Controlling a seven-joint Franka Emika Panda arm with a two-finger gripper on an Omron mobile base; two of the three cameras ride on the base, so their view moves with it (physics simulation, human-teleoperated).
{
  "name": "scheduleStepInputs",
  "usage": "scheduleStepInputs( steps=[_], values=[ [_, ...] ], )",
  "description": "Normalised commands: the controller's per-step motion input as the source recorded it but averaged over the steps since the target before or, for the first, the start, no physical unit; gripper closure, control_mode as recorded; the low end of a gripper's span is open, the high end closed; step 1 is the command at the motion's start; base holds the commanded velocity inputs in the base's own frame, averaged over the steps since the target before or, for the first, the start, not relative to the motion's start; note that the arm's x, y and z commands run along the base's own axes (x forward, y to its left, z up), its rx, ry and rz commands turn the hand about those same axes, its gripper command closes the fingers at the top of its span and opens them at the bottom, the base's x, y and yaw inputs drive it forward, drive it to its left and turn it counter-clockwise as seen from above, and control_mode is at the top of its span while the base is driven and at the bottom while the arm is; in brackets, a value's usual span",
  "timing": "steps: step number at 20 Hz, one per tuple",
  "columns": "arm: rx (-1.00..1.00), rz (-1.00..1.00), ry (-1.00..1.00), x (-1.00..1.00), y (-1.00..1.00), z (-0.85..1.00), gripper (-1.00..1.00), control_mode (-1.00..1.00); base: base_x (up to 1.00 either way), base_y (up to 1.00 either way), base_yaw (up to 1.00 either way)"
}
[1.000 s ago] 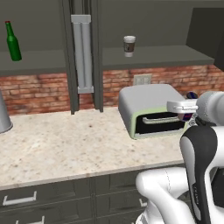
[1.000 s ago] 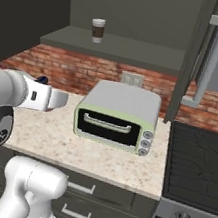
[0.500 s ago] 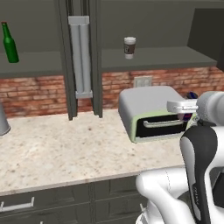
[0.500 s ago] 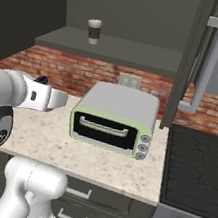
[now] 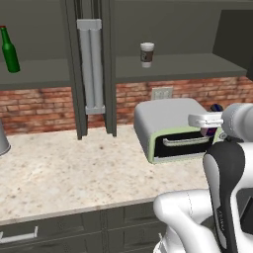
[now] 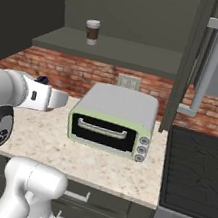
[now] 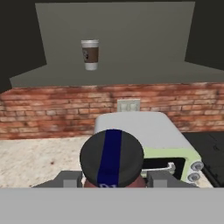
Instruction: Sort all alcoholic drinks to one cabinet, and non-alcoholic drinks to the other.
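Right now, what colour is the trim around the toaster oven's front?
Pale green, around the grey toaster oven; clearest in the right base view.

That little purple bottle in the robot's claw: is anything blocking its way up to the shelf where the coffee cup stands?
Nothing visible does. The gripper holds the purple bottle in front of the toaster oven; the cabinet shelf beside the coffee cup stands open ahead.

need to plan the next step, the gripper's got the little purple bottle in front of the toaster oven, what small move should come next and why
Probably raise the gripper toward the shelf where the coffee cup stands. It is shut on the purple bottle, a non-alcoholic drink like the cup, and hangs well below that shelf, in front of the toaster oven. The green bottle sits in the other cabinet.
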Motion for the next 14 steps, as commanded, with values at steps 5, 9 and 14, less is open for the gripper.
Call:
scheduleStepInputs(
  steps=[5, 9, 14],
  values=[
    [0.0, 0.0, 0.0, 0.0, 0.0, 0.0, 1.0, 1.0, 0.2, -0.02, 0.0],
    [0.0, 0.0, 0.0, 0.0, 0.0, 0.0, 1.0, 1.0, 0.21, -0.01, 0.0],
    [0.0, 0.0, 0.0, 0.0, 0.0, 0.0, 1.0, 1.0, 0.16, 0.0, 0.0]
  ],
)
